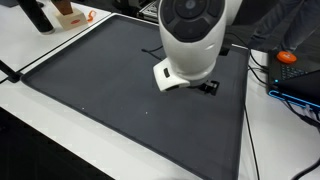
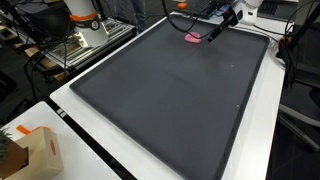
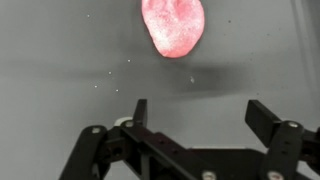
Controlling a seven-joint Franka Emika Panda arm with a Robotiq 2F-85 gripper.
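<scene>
Pink lump [image 3: 172, 27] at top centre of the wrist view lies on the dark mat [image 3: 60, 50], likely light and soft; grasp gently across its width, pincer [image 3: 200, 112] standing apart and empty

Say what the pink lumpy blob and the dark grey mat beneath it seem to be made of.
Pink lumpy blob: probably soft putty or rubbery plastic; it looks glossy, slightly translucent, with an irregular surface. Dark grey mat: probably rubber or foam; it looks matte, with no glare and a raised rim.
</scene>
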